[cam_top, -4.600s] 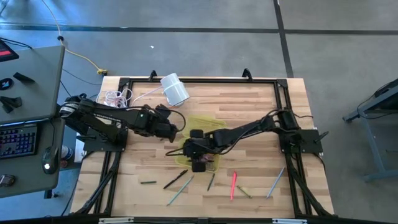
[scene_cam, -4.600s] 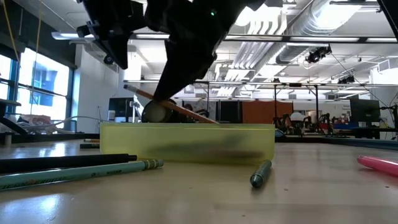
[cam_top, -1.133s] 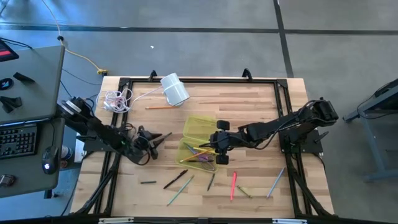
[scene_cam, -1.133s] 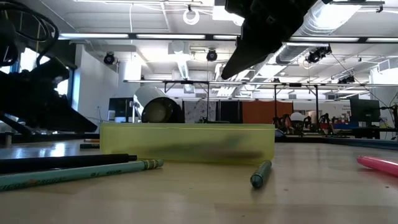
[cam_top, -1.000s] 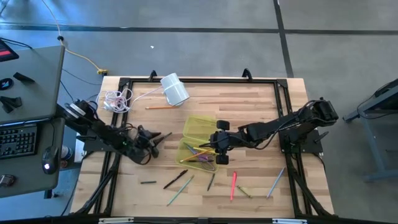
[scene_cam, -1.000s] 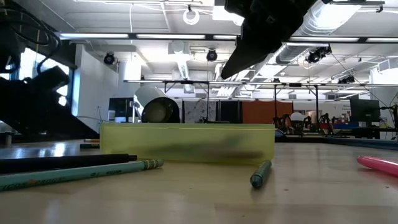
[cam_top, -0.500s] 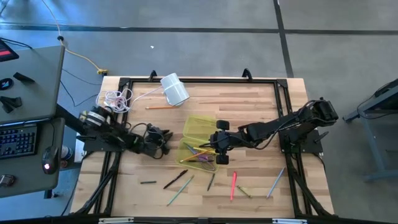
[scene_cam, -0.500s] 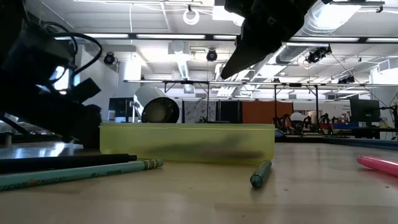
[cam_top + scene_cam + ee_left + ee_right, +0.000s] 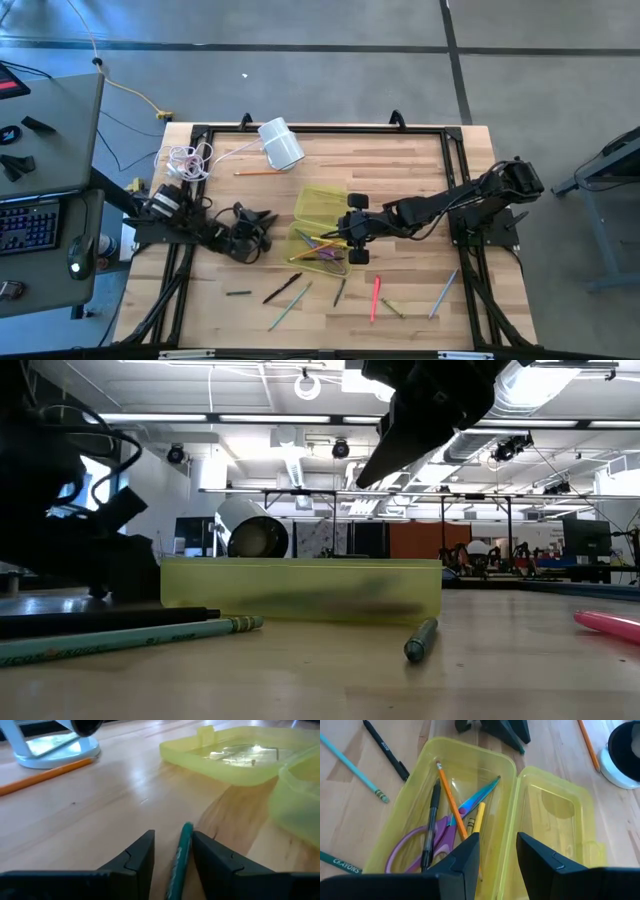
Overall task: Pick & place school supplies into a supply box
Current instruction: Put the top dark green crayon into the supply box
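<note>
The yellow-green supply box [image 9: 318, 248] lies open on the table, its lid [image 9: 322, 203] flat on the far side. Inside it lie purple scissors [image 9: 440, 836], an orange pencil [image 9: 452, 805], a black pen [image 9: 431, 820] and a yellow one [image 9: 477, 817]. My left gripper [image 9: 263, 226] is low over the table left of the box, open. A green pencil [image 9: 181, 852] lies along the gap between its fingers. My right gripper [image 9: 497, 842] hovers open above the box [image 9: 300, 592], with nothing between its fingers. My left gripper has the green pencil's shaft [image 9: 186, 837] lying close to the inner side of one finger [image 9: 210, 860]. I cannot tell whether it touches. The fingers come nearly level from the table's left and run along the pencil.
Loose pens and pencils lie near the front edge: black [image 9: 283, 288], teal [image 9: 290, 306], pink [image 9: 376, 297], blue [image 9: 443, 293]. An orange pencil [image 9: 258, 172], a white cylinder [image 9: 281, 143] and a coiled white cord [image 9: 188, 158] are at the far left.
My left gripper has gone down to the table top, hardly moving sideways. It now stands over the green pencil.
</note>
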`<move>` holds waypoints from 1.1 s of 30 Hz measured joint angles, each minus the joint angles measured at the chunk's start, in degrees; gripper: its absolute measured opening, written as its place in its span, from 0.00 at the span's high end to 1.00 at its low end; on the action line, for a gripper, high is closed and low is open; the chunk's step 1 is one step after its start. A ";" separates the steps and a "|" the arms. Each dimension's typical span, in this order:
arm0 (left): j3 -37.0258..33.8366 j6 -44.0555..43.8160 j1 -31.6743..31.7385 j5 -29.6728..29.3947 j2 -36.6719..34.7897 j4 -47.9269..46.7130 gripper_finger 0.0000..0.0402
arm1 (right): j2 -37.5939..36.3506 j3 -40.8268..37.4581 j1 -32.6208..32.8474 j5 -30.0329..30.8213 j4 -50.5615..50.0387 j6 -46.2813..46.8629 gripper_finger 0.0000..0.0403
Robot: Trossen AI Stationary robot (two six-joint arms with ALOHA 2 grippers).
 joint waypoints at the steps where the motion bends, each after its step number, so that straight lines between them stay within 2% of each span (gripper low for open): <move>1: -0.51 -0.28 -0.51 -0.50 -0.30 -0.33 0.58 | 0.00 0.00 -0.02 0.01 0.02 -0.06 0.72; 8: -2.65 -0.69 -1.28 0.77 -1.16 1.16 0.61 | 0.00 0.02 -0.02 0.01 0.03 -0.13 0.72; 21: -0.49 -0.09 -1.17 2.89 -1.03 4.13 0.89 | 0.01 0.02 -0.02 -0.01 0.26 -0.15 0.72; 25: 0.95 0.86 -1.21 4.40 -0.96 4.80 0.88 | 0.00 0.02 0.00 -0.01 0.26 -0.15 0.72; 30: 2.85 2.59 -1.28 6.00 -0.96 4.65 0.79 | 0.00 0.02 0.00 -0.01 0.33 -0.14 0.72; 33: 3.39 2.95 -1.28 6.43 -0.96 4.30 0.80 | 0.02 0.02 0.00 -0.03 0.31 -0.15 0.72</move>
